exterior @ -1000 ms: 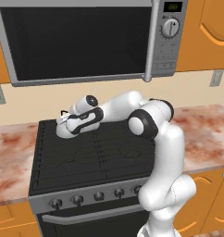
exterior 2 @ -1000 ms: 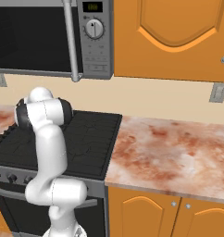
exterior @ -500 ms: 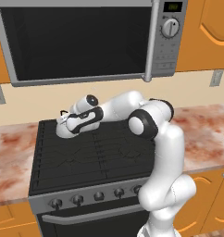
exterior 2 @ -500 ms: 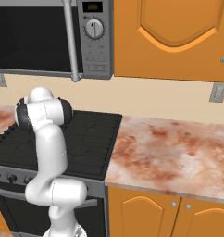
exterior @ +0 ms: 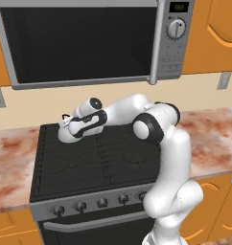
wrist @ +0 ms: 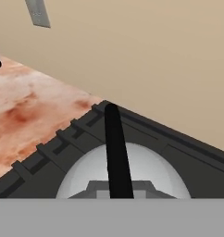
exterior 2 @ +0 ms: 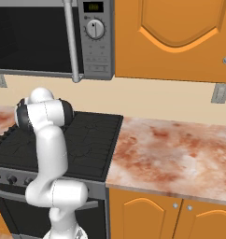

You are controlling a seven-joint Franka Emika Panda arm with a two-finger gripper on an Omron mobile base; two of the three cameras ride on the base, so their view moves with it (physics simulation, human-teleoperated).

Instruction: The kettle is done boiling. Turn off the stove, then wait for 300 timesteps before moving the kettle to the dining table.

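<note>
The small silver-white kettle (exterior: 64, 134) sits on the back left burner of the black stove (exterior: 89, 165). My gripper (exterior: 71, 126) reaches in from the right and sits right on top of it, shut on the kettle's thin black handle. In the hand view the kettle's pale dome (wrist: 148, 170) lies just below the hand, and the black handle (wrist: 115, 143) runs up the middle of the picture. My own arm hides the kettle in the right base view, where the stove (exterior 2: 94, 140) shows. The dining table is out of view.
A grey microwave (exterior: 84, 40) hangs low over the stove. A row of round knobs (exterior: 101, 203) lines the range's front. Marbled counter lies on both sides (exterior: 10, 158), wider on the right (exterior 2: 175, 154). The beige wall stands close behind the kettle.
The jaws have closed onto the kettle's handle. The hand has stayed all but still; the kettle has stayed on its burner.
</note>
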